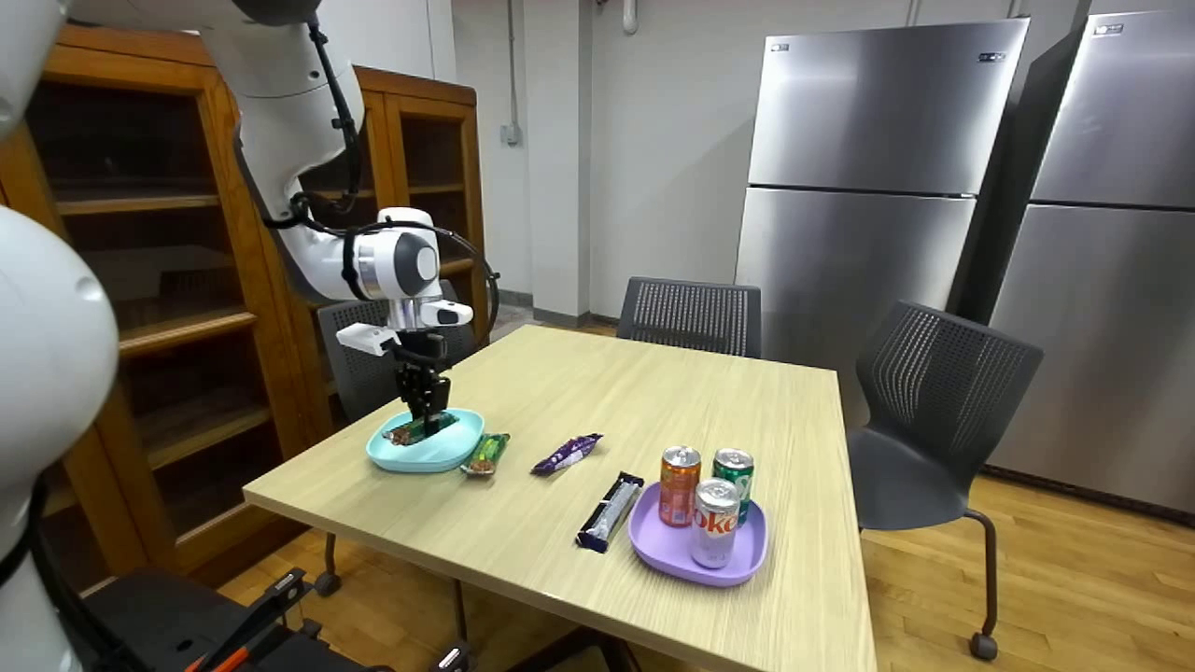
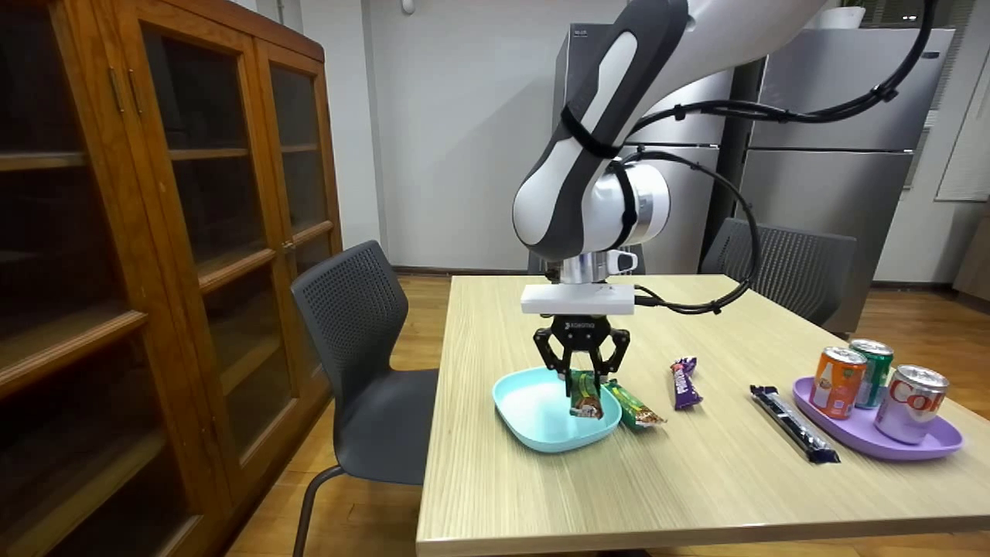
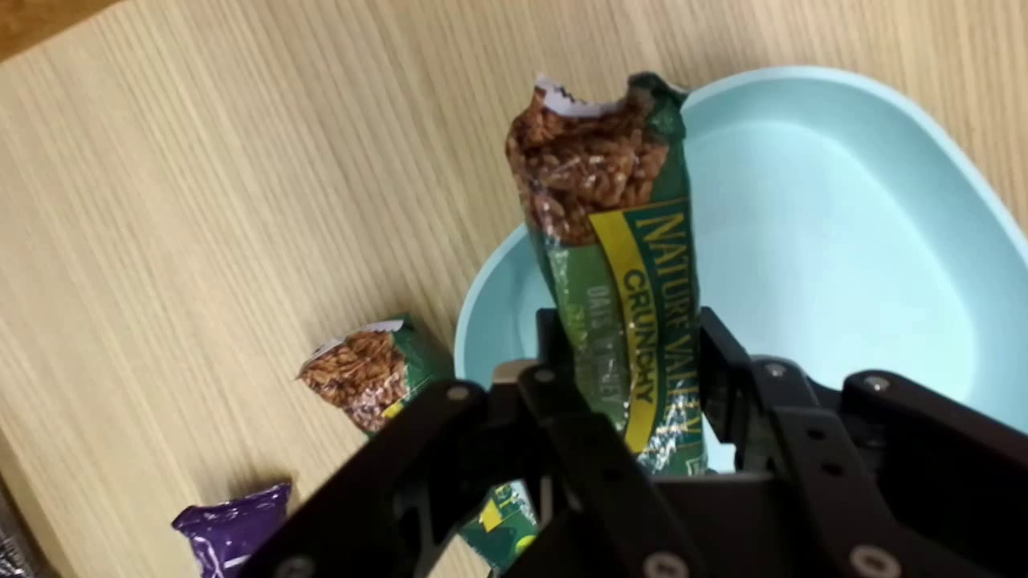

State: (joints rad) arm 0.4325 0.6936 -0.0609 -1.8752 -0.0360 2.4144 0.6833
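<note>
Gripper (image 2: 583, 386) part-closed, pinching Nature Valley Crunchy bar (image 3: 630, 265) by both sides; probably light, brittle, slick-wrapped; best held mid-length.

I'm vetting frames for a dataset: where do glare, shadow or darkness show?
Wrist view: bright glints on the green bar, its large print legible; the gripper holding it looks dark, with little detail. Both exterior views: pale sheen on the refrigerators, soft shadow on the wall; the cabinet is murky inside.

A glass-fronted wooden cabinet (image 2: 155, 263), dark chairs (image 2: 356, 317) and steel refrigerators (image 1: 864, 243) stand on plank flooring (image 1: 1074, 579) by pale walls (image 1: 663, 159).
</note>
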